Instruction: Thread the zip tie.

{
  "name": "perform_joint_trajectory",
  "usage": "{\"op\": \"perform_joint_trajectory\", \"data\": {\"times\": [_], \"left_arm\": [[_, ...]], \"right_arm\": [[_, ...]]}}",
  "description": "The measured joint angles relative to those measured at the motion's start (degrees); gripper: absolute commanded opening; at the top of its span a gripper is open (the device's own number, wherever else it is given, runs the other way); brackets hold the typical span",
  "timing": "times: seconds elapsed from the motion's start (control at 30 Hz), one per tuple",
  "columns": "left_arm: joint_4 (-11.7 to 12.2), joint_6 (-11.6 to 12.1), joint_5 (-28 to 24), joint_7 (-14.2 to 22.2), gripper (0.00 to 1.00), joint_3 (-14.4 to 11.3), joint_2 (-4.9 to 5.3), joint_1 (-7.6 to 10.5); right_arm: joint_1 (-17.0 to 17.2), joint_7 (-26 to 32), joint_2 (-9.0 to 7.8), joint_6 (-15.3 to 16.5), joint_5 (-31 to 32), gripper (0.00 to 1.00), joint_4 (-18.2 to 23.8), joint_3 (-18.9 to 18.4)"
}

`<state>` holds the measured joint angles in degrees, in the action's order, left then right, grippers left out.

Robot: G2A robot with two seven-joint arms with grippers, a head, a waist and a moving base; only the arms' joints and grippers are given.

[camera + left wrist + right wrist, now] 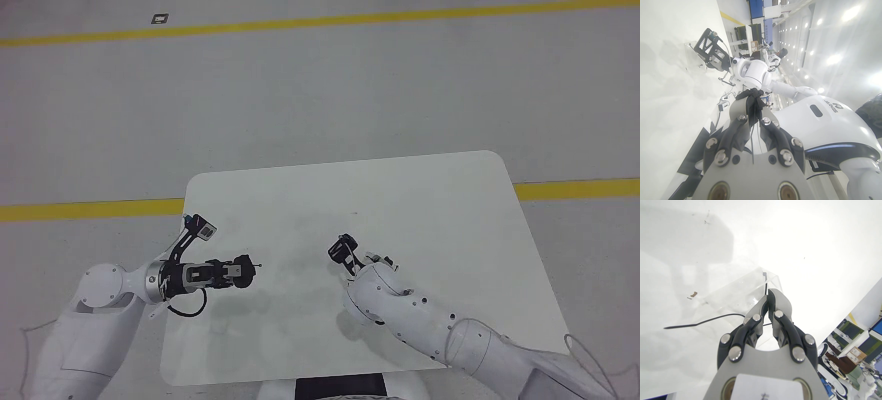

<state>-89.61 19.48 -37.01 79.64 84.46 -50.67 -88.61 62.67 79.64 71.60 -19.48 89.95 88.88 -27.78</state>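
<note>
We see the zip tie (681,326) as a thin black strap, pinched partway along its length by the right gripper (768,294), whose fingers (779,300) are clenched on it. A short stretch rises from the fingertips and ends in the small square head. On the other side, the long tail bows out in a smooth curve. It widens slightly partway along and then narrows to a pointed tip hanging free over the white counter (810,237). The head end lies against the upper edge of a clear block (730,294) that stands on the counter just ahead of the fingers; we cannot tell whether the strap passes through anything there.

From the top view, the right gripper (343,248) is over the middle of the counter (420,200), with the left gripper (250,268) well apart from it and pointing toward it. In the left wrist view, the left gripper (753,94) has its fingers (738,108) pressed together on a thin black strand (754,132) that runs back toward the palm. We cannot tell whether the strand is a second tie. Farther off, the same view shows the right gripper (706,44) beside the clear block (691,55).
</note>
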Motion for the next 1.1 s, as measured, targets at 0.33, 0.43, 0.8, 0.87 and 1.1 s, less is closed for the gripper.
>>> {"op": "perform_joint_trajectory", "data": {"times": [0.33, 0.43, 0.8, 0.87, 1.1], "left_arm": [[0.0, 0.0, 0.0, 0.0, 0.00, 0.0, 0.00, 0.00], [0.0, 0.0, 0.0, 0.0, 0.00, 0.0, 0.00, 0.00], [0.0, 0.0, 0.0, 0.0, 0.00, 0.0, 0.00, 0.00], [0.0, 0.0, 0.0, 0.0, 0.00, 0.0, 0.00, 0.00], [0.0, 0.0, 0.0, 0.0, 0.00, 0.0, 0.00, 0.00]], "right_arm": [[0.6, 0.0, 0.19, 0.3, 0.0, 0.00, -0.3, -0.4], [0.7, 0.0, 0.31, 0.6, 0.0, 0.00, -0.4, -0.6], [1.2, 0.0, 0.70, 1.2, 0.0, 0.00, -0.2, -1.7], [1.3, 0.0, 0.69, 1.2, 0.0, 0.00, 0.0, -1.8], [0.8, 0.0, 0.43, 1.1, 0.0, 0.00, -0.2, -1.3]]}}
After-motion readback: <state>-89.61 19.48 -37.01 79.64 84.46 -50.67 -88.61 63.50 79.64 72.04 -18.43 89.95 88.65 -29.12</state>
